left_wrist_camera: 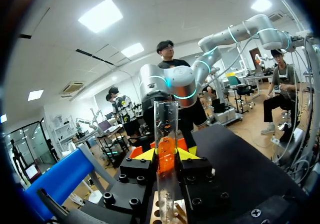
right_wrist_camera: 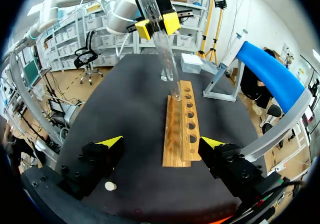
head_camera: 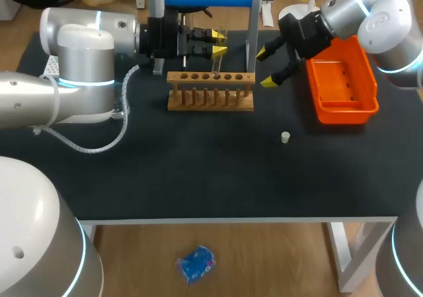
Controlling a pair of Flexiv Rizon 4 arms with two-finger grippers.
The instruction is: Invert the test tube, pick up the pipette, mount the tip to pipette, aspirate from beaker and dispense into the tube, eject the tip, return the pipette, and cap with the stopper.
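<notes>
L gripper [head_camera: 213,43] pinches the glass test tube [head_camera: 219,51] between both yellow tips, gripping above mid-length. The tube stands near upright, just above the wooden tube rack [head_camera: 210,88]; which hole it's over, can't tell. R gripper [head_camera: 267,66] is spread wide w/ nothing in it, near the rack's right end, beside the orange tray [head_camera: 344,92]. The stopper [head_camera: 285,137] lies on the black table [head_camera: 198,171], well apart from the rack.

Step in hand is prob inverting the tube and seating it in the rack. To do it well:
- Keep the pinch firm, since glass slips.
- Turn the wrist slowly.
- Get the tube vertical and centred over a hole before lowering.
- Don't let go until it seats.
- Keep the R arm clear of the rack.
</notes>
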